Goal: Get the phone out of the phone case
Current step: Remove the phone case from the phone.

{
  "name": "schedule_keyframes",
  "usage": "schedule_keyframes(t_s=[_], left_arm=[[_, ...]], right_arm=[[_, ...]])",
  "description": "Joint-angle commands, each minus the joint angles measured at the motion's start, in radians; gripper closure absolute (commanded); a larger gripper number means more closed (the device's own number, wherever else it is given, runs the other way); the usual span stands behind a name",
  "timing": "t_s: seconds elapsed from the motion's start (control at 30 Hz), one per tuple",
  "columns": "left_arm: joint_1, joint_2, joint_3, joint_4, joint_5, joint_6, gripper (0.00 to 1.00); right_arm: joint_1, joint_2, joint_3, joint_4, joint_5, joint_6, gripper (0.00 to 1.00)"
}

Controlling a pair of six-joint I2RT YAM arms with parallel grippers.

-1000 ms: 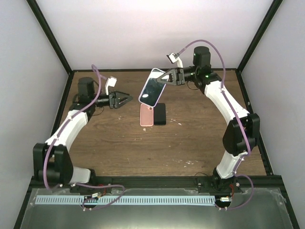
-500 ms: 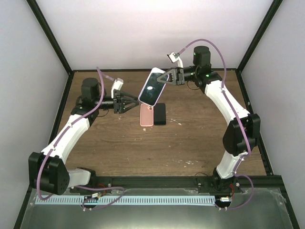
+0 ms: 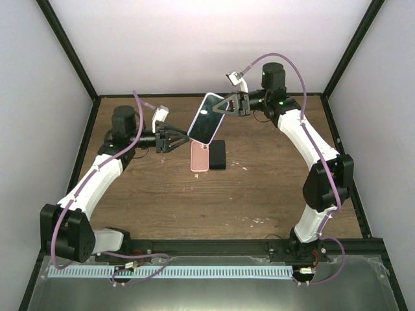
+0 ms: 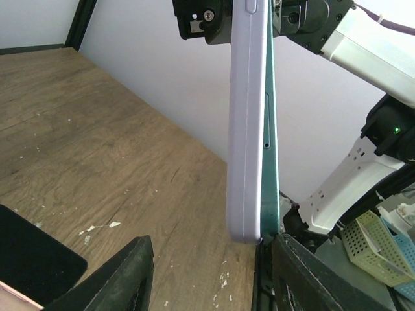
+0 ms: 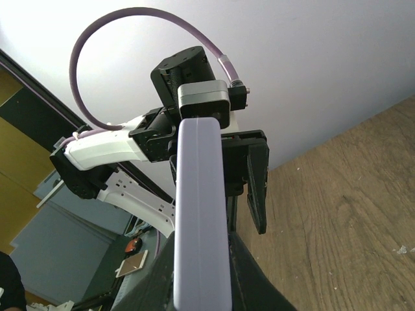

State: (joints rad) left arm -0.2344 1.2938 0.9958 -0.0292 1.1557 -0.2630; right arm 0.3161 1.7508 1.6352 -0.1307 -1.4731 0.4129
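The phone in its lavender case (image 3: 206, 118) is held in the air over the back of the table, tilted. My right gripper (image 3: 224, 107) is shut on its upper end. In the right wrist view the case edge (image 5: 201, 214) runs up between my right gripper (image 5: 201, 285). My left gripper (image 3: 181, 137) is open at the phone's lower end. In the left wrist view the case (image 4: 246, 129) is on the left and the green phone edge (image 4: 269, 142) on the right. The lower end sits between my left gripper (image 4: 214, 278), close to the right finger (image 4: 311, 278).
A pink phone case (image 3: 200, 156) and a black phone (image 3: 217, 155) lie side by side on the wooden table (image 3: 162, 194) under the held phone. The black one's corner shows in the left wrist view (image 4: 32, 253). Black frame posts and white walls surround the table.
My left arm has swung right and its open gripper has come up to the phone's lower end. The right gripper has held the phone nearly still.
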Motion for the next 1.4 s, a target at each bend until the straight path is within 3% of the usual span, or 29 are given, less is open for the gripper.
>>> schedule_keyframes(t_s=[0.0, 0.17, 0.43, 0.63, 1.37], left_arm=[[0.016, 0.019, -0.02, 0.055, -0.031, -0.039, 0.49], [0.054, 0.034, -0.054, 0.149, -0.008, -0.114, 0.49], [0.058, 0.036, -0.05, 0.164, -0.006, -0.128, 0.49], [0.08, -0.018, -0.087, 0.204, 0.044, -0.153, 0.42], [0.039, -0.079, -0.092, 0.183, 0.081, -0.136, 0.39]], right_arm=[[0.029, -0.066, 0.009, 0.075, -0.091, 0.073, 0.99], [0.032, -0.068, 0.011, 0.106, -0.093, 0.104, 0.99], [0.043, -0.067, 0.012, 0.107, -0.089, 0.103, 0.99], [0.041, -0.058, 0.037, 0.035, -0.048, 0.031, 0.99], [0.038, -0.027, 0.075, 0.004, -0.01, -0.014, 0.99]])
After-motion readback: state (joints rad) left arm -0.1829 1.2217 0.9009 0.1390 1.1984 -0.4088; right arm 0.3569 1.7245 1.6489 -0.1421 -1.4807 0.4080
